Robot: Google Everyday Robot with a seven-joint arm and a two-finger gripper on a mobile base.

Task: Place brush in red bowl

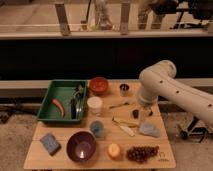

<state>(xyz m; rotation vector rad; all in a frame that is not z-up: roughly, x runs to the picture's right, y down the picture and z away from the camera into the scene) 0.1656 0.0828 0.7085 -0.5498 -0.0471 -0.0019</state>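
The brush [135,114] is a slim dark piece lying on the wooden table [165,155], right of centre; both its ends show. My gripper [144,111] hangs from the white arm [165,85] directly over the brush and hides the rest of it. I cannot tell whether it touches the brush. The red bowl [99,85] stands empty at the back of the table, to the left of the gripper, beside the green tray.
A green tray [50,102] holds a red chili piece [58,106] and dark utensils [75,104]. Also on the table: metal cup [124,90], white cup [94,105], thin utensil [120,105], cream-handled utensil [125,128], purple bowl [81,145], orange [114,150], grapes [142,152], sponge [50,143].
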